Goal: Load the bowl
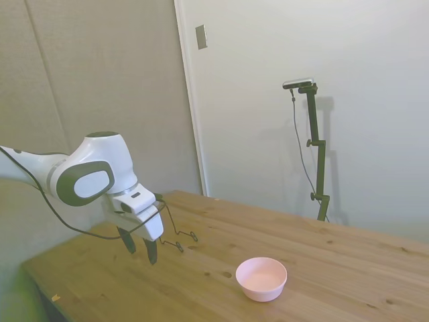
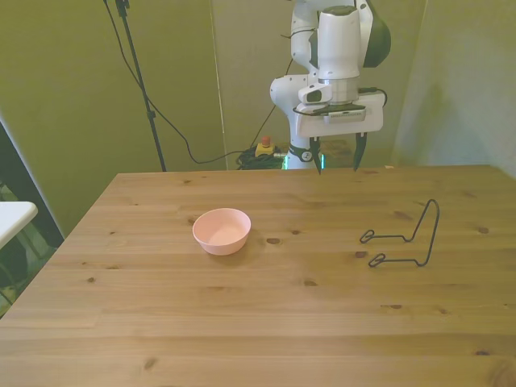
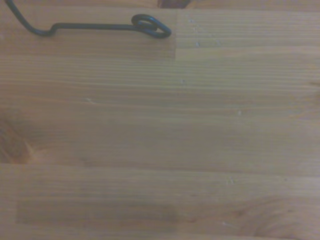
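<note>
The pale pink bowl (image 1: 261,278) (image 2: 222,230) stands upright and empty on the wooden table (image 2: 258,322), toward the front view's left of middle. My gripper (image 1: 139,252) (image 2: 337,163) hangs above the table near its far edge, well apart from the bowl, with its fingers open and nothing between them. A thin black wire rack (image 2: 407,237) (image 1: 179,236) rests on the table at the front view's right, in front of the gripper. One looped foot of the rack (image 3: 150,25) shows in the wrist view over bare wood.
A white surface edge (image 2: 14,216) pokes in at the front view's left, off the table. Cables and a small red-and-yellow button unit (image 2: 263,147) lie on the floor behind the table's far edge.
</note>
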